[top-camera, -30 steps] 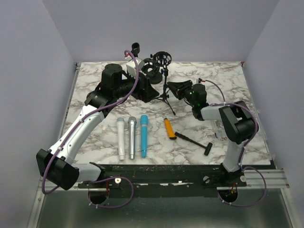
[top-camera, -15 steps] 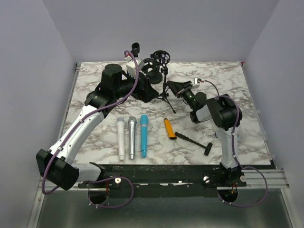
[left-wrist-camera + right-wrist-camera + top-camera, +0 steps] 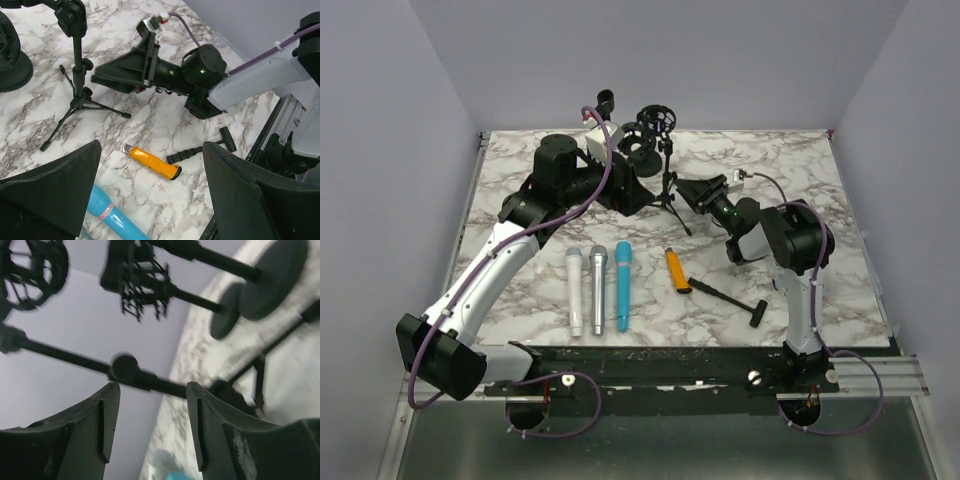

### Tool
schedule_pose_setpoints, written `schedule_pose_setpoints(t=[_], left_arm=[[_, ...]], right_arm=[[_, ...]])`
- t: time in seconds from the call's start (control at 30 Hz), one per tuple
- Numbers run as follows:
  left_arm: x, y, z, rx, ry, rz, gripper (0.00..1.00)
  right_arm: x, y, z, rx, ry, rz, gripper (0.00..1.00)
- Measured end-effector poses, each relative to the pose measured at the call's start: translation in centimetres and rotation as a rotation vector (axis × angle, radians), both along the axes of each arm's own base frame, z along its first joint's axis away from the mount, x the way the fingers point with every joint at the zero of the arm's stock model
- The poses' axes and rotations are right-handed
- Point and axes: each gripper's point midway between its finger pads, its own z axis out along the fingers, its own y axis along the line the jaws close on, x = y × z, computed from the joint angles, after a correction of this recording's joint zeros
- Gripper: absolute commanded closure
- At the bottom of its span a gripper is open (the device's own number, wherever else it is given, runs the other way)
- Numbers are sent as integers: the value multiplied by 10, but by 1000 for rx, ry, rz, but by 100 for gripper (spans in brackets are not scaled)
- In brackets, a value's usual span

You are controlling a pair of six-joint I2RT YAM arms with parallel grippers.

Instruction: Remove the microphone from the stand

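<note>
A black tripod stand with a ring-shaped shock mount on top stands at the back middle; it also shows in the left wrist view. Behind my left arm a small black microphone sits on top of another stand. My right gripper is open and empty, lying low just right of the tripod. In the right wrist view the stand's pole runs across just beyond my open right gripper, blurred. My left gripper is open and empty, above the table left of the tripod.
White, silver and blue microphones lie side by side on the marble table. An orange utility knife and a black T-handle tool lie to their right. A round black base sits behind my left gripper.
My right arm's elbow has swung left and its wrist has rolled, with the gripper staying close to the tripod stand. My left arm has not moved.
</note>
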Motion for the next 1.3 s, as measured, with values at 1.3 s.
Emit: schedule_pose_setpoints(t=[1.3], left_arm=[[-19, 18, 53, -33, -138, 40, 14]], right_arm=[[-17, 68, 113, -1143, -260, -85, 13]])
